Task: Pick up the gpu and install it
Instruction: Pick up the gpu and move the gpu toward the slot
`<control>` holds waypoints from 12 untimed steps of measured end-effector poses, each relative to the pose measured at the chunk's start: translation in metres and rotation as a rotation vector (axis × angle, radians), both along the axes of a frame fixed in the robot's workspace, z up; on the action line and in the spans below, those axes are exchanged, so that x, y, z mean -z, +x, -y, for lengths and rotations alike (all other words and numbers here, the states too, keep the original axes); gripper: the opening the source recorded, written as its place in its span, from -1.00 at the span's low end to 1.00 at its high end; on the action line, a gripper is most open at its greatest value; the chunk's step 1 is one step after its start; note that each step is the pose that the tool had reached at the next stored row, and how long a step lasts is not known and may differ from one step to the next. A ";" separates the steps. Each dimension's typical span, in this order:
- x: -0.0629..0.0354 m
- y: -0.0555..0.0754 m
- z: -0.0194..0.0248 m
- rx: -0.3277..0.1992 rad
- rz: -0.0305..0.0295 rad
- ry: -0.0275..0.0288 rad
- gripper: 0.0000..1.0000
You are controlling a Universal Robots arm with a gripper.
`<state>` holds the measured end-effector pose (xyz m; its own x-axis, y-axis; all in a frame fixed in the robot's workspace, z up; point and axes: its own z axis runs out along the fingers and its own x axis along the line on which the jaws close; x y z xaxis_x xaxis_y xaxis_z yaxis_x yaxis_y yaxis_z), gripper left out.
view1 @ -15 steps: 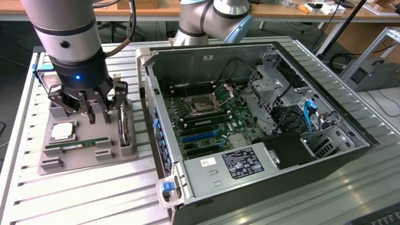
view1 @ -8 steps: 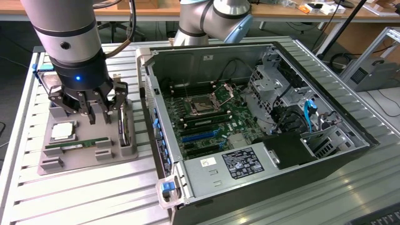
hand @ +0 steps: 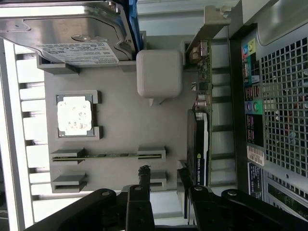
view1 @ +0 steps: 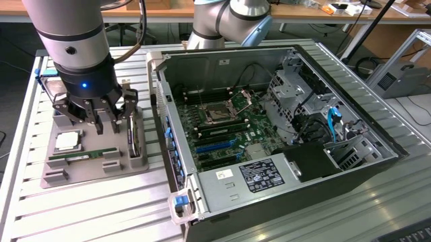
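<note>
The gripper hung low over the grey holder tray, its fingers partly open with nothing between them. One finger seemed to stand just beside the gpu, though whether it touched the card could not be made out. The gpu stood on its long edge in the tray's slot along the side nearest the computer case, its metal bracket at the end farther from the gripper. Further across the tray lay the memory stick, then the processor chip, and beyond them the hard drive. In the exterior view the case lay open on the slatted table, motherboard exposed, to the exterior view's right of the tray.
</note>
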<state>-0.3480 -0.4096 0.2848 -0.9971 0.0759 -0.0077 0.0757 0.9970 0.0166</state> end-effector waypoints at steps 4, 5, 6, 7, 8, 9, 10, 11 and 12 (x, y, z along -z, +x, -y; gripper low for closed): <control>0.0008 0.000 0.0001 0.000 -0.0001 -0.0002 -0.28; 0.0010 0.000 0.0002 0.000 0.0000 -0.0002 -0.28; 0.0012 0.000 0.0002 0.000 0.0000 -0.0002 -0.28; 0.0014 0.000 0.0002 0.000 0.0000 -0.0003 -0.28; 0.0018 0.000 0.0002 0.000 0.0000 -0.0003 -0.28; 0.0021 0.000 0.0002 0.000 0.0000 -0.0006 -0.28; 0.0024 0.000 0.0003 0.000 0.0000 -0.0009 -0.28; 0.0027 0.000 0.0003 0.000 0.0000 -0.0011 -0.28; 0.0030 0.000 0.0003 0.000 0.0000 -0.0011 -0.28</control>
